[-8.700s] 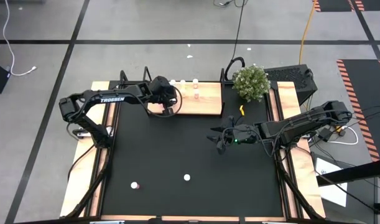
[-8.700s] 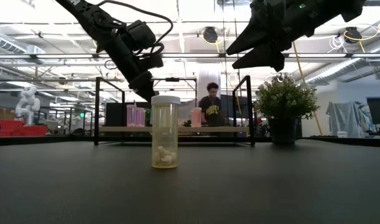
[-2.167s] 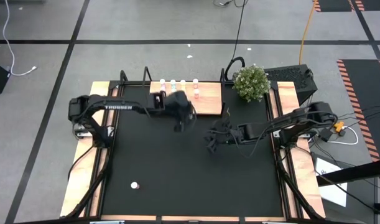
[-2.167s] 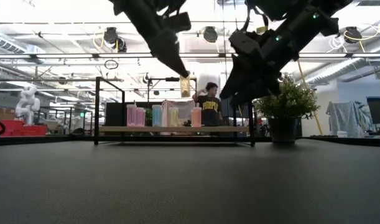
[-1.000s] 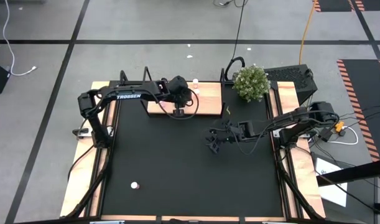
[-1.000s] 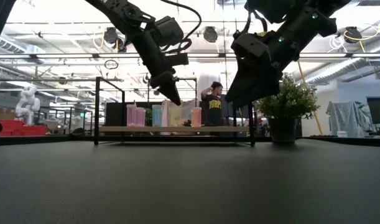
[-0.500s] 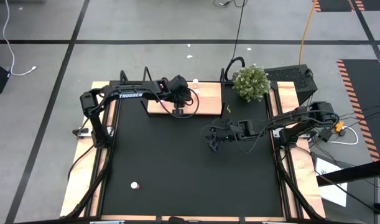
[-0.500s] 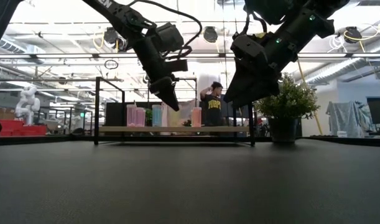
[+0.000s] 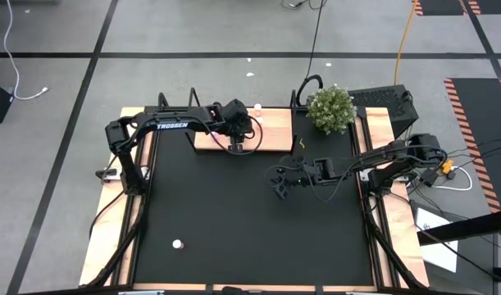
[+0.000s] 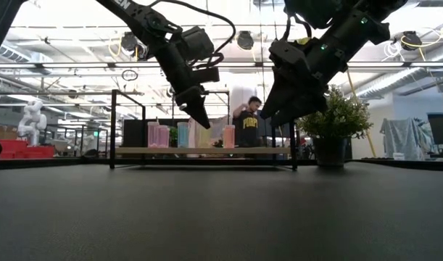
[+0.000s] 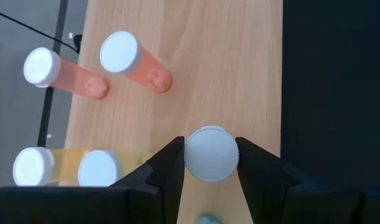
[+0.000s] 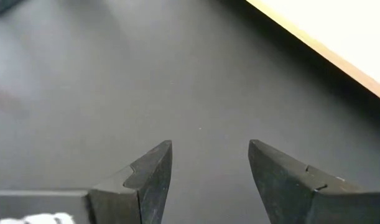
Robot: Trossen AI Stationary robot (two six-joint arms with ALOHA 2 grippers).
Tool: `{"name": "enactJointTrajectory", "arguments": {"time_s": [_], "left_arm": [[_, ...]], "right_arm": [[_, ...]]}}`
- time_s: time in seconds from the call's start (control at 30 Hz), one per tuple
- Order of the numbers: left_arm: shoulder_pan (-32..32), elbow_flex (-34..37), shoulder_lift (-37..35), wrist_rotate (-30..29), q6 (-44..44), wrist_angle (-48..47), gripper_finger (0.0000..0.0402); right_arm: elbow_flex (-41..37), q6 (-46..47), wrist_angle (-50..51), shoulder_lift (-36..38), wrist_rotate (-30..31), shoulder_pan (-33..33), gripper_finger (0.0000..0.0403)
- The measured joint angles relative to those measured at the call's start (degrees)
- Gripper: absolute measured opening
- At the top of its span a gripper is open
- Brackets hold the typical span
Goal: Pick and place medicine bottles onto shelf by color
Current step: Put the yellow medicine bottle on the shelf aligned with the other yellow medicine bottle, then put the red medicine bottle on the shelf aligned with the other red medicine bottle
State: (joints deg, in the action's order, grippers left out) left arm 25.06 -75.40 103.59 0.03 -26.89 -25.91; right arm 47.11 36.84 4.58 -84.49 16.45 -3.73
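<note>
While our left gripper is hanging over the shelf, its fingers are closing on the white cap of a medicine bottle, which we are holding upright above the light wood. Just beyond that gripper, two pink bottles are standing on the board, and off to one side of it a pair of yellowish bottles are sitting near the shelf's edge. Well apart from it, our right gripper is hovering over the black table with its jaws spread and nothing between them. One more bottle is sitting far off near the table's front.
</note>
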Motion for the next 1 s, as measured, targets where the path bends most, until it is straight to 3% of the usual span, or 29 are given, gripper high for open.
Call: {"name": "enactJointTrajectory", "arguments": {"time_s": [0.17, 0.4, 0.63, 0.83, 0.93, 1.0], "left_arm": [[0.07, 0.00, 0.00, 0.00, -0.04, 0.01, 0.0153], [0.06, 0.00, 0.00, -0.56, -0.02, 0.00, 0.0229], [-1.32, 0.07, -3.18, -9.19, -3.56, -1.06, 0.0302], [-5.18, -0.03, -10.88, -11.08, -1.88, -2.57, 0.0330], [-7.86, -0.04, -15.23, -11.35, 4.97, -2.85, 0.0330], [-10.03, -0.04, -17.68, -14.63, 12.13, -3.37, 0.0328]], "right_arm": [[0.00, 2.61, -0.01, 0.02, 0.14, 0.00, 0.0206], [0.02, 3.04, -0.14, 0.94, 0.15, 0.00, 0.0206], [0.02, 1.10, -2.38, 1.58, -0.29, -0.12, 0.0206], [0.02, -8.79, -14.59, 1.57, -9.70, -0.42, 0.0206], [0.02, -8.67, -21.22, 1.57, -16.15, -0.41, 0.0206], [0.04, -7.52, -24.95, 1.57, -20.03, -0.10, 0.0206]]}}
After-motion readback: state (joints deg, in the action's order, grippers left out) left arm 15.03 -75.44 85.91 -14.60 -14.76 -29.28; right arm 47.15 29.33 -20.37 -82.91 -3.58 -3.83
